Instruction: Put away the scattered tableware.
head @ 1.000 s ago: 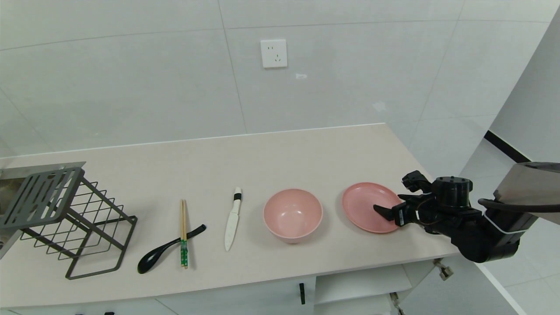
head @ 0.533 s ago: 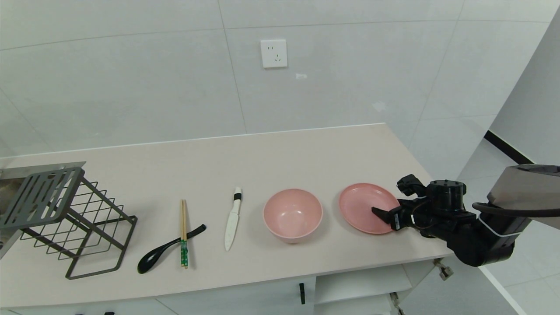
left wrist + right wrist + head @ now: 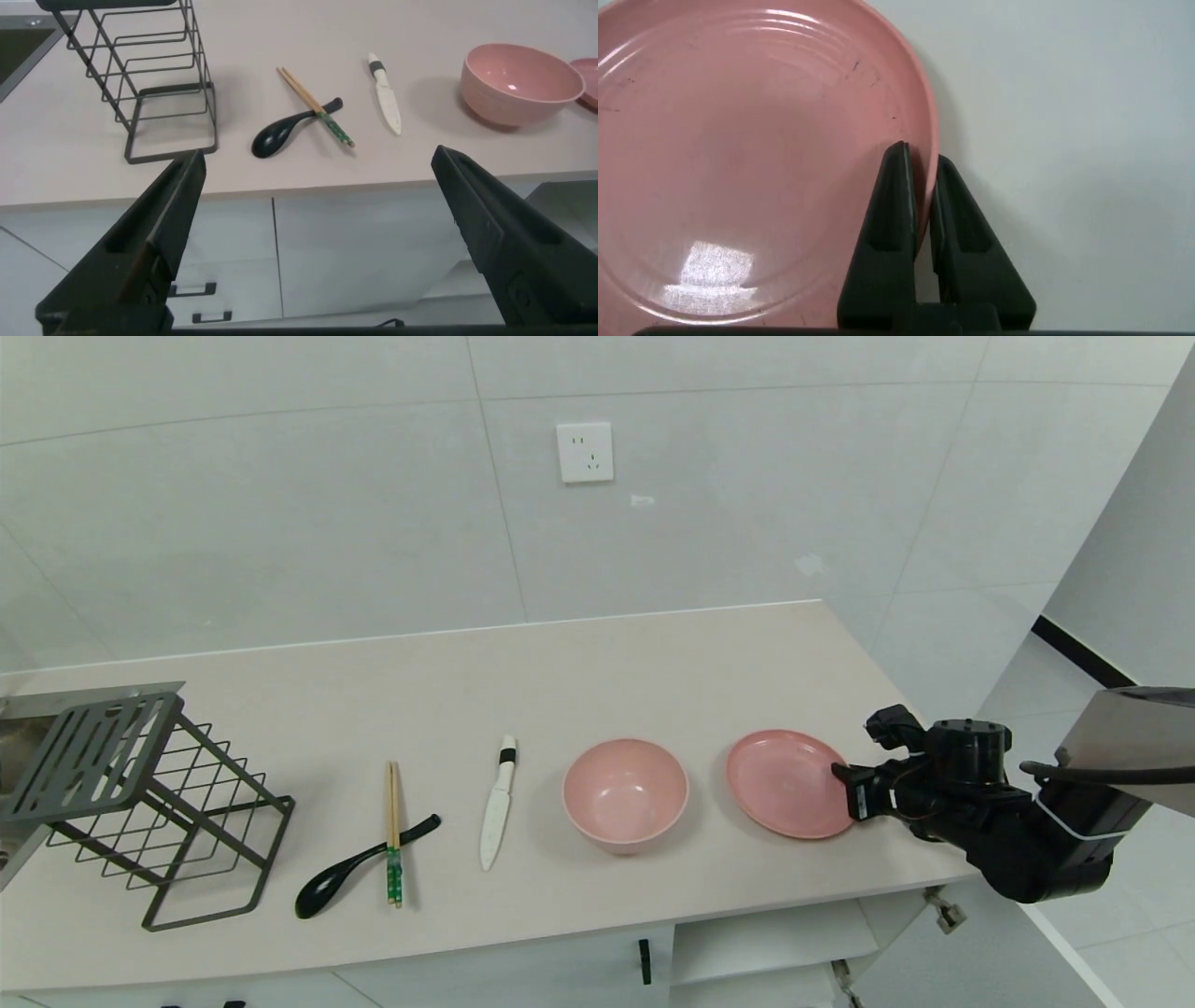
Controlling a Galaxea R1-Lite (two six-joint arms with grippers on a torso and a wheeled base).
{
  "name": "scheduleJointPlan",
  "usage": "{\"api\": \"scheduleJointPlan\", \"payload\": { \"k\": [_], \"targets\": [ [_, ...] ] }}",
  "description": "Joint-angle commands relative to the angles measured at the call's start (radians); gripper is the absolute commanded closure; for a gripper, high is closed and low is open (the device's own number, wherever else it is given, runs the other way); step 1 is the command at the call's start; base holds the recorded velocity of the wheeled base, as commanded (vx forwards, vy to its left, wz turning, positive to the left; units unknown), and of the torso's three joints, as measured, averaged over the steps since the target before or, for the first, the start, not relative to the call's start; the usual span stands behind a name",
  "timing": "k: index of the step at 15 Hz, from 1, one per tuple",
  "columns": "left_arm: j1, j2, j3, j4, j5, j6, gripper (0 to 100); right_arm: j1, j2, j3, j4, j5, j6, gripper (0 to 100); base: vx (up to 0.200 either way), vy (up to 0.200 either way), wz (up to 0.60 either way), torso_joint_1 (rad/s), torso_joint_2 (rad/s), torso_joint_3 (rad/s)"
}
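Two tools: right tool [image 3: 842, 773] clamps rim of flat pink plastic plate [image 3: 780, 786]; left tool [image 3: 313, 161] spread wide, empty; round pink plastic bowl [image 3: 625, 791] just beside plate.

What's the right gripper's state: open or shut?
Shut on the pink plate. The right gripper has its fingers pinching the rim, one inside, one outside.

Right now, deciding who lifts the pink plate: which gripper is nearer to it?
Right. The right gripper has its jaws shut on the plate; the left gripper hangs open before the counter, opposite the spoon.
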Motion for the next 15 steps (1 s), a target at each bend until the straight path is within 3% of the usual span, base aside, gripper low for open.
{"api": "scheduleJointPlan", "payload": {
  "k": [1, 5, 10, 11, 12, 13, 15],
  "targets": [
    [0.001, 0.000, 0.000, 0.000, 0.000, 0.001, 0, 0.000, -0.117, 0.018, -0.001, -0.001, -0.002, 100, 0.000, 0.000, 0.00, 0.000, 0.00, 0.000],
    [0.001, 0.000, 0.000, 0.000, 0.000, 0.001, 0, -0.003, -0.381, 0.135, -0.058, 0.002, -0.002, 100, 0.000, 0.000, 0.00, 0.000, 0.00, 0.000],
    [0.001, 0.000, 0.000, 0.000, -0.003, 0.008, 0, 0.005, -0.551, 0.446, -0.242, 0.010, 0.027, 100, 0.000, 0.000, 0.00, 0.000, 0.00, 0.000],
    [0.001, 0.000, 0.000, -0.025, -0.005, 0.028, 0, 0.005, -0.571, 0.479, -0.250, 0.010, 0.042, 100, 0.000, 0.000, 0.00, 0.000, 0.00, 0.000],
    [0.002, 0.000, 0.000, -0.100, -0.005, 0.080, 0, 0.005, -0.576, 0.537, -0.263, 0.011, 0.059, 100, 0.000, 0.000, 0.00, 0.000, 0.00, 0.000],
    [0.002, 0.000, 0.000, -0.158, -0.008, 0.093, 0, 0.006, -0.576, 0.580, -0.273, 0.011, 0.059, 100, 0.000, 0.000, 0.00, 0.000, 0.00, 0.000],
    [0.001, 0.000, 0.000, -0.224, -0.022, 0.063, 0, 0.008, -0.639, 0.586, -0.274, 0.011, 0.062, 100, 0.000, 0.000, 0.00, 0.000, 0.00, 0.000]
  ]
}}
